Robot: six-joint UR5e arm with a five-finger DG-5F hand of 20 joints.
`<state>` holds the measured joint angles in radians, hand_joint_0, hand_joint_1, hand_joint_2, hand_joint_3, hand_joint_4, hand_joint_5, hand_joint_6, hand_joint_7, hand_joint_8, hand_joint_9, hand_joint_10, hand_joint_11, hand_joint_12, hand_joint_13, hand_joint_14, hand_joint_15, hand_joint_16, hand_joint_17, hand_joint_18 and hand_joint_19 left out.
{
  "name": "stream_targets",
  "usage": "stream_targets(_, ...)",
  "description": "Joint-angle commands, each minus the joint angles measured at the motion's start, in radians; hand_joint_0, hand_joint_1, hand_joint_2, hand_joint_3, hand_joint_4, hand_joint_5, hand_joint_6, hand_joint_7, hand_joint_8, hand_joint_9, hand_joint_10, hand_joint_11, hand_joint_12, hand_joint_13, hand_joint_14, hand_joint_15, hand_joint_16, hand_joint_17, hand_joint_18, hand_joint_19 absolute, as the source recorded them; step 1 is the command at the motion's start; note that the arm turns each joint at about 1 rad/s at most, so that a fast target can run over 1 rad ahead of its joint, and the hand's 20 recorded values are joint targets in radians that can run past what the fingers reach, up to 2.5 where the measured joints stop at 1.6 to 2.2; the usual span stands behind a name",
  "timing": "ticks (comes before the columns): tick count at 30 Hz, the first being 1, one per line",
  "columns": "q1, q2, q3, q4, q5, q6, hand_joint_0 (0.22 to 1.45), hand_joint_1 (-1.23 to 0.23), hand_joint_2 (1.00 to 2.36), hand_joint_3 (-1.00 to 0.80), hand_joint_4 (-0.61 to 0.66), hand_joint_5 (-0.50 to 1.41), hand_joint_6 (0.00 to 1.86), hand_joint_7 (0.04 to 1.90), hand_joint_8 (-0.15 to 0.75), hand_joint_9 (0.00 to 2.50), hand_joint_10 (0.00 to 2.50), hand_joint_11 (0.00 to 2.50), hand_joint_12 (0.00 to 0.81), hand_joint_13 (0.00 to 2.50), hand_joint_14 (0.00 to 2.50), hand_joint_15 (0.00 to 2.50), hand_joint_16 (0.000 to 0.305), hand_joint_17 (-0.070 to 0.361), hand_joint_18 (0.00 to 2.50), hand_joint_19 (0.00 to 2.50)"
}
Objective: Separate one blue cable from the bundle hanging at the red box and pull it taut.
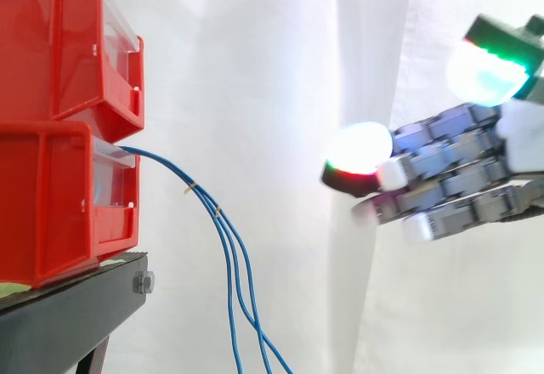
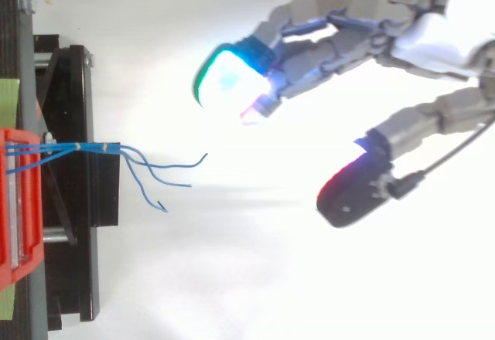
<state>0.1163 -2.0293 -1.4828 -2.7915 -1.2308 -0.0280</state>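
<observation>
Three thin blue cables [image 1: 223, 246] come out of the lower red box [image 1: 59, 204] and hang down in a bundle, tied at two spots with small yellow bands. From above their loose ends [image 2: 166, 176] fan out to the right of the stand. My hand [image 1: 459, 178] hovers well to the right of the cables, apart from them, fingers stretched toward the boxes and the thumb [image 2: 356, 189] spread away. In the top view the hand [image 2: 348, 35] is open with nothing between fingers and thumb.
Two red bins [image 1: 68, 51] are stacked on a black stand [image 1: 76, 306] at the left. A white curtain [image 1: 280, 93] hangs behind everything. Open space lies between the cables and my hand.
</observation>
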Motion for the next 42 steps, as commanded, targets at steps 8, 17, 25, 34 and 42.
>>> stream_targets(8, -0.020, -0.198, 0.187, -0.013, -0.027, 0.017, 0.57, -0.71, 1.00, -0.50, 0.29, -0.19, 0.50, 0.77, 0.302, 0.81, 0.01, 0.45, 0.219, 0.66, 0.00, 0.02, 0.029, 0.066, 0.77, 0.00)
stream_targets(17, -0.018, -0.224, 0.207, 0.023, -0.036, -0.001, 0.58, -0.70, 1.00, -0.50, 0.30, -0.18, 0.50, 0.78, 0.308, 0.86, 0.01, 0.47, 0.216, 0.68, 0.00, 0.04, 0.028, 0.063, 0.74, 0.00)
stream_targets(25, -0.009, -0.270, 0.219, 0.098, -0.036, -0.026, 0.60, -0.72, 1.00, -0.50, 0.31, -0.16, 0.50, 0.79, 0.319, 0.90, 0.01, 0.50, 0.308, 0.73, 0.01, 0.17, 0.039, 0.087, 0.75, 0.01)
stream_targets(34, -0.009, -0.330, 0.257, 0.104, -0.058, 0.025, 0.50, -0.71, 1.00, -0.50, 0.20, -0.21, 0.50, 0.77, 0.295, 0.40, 0.01, 0.30, 0.393, 0.47, 0.01, 0.21, 0.070, 0.157, 0.61, 0.16)
stream_targets(42, -0.010, -0.330, 0.257, 0.132, -0.062, 0.003, 0.46, -0.66, 1.00, -0.50, 0.19, -0.22, 0.50, 0.74, 0.297, 0.32, 0.00, 0.17, 0.403, 0.40, 0.01, 0.18, 0.071, 0.161, 0.51, 0.17)
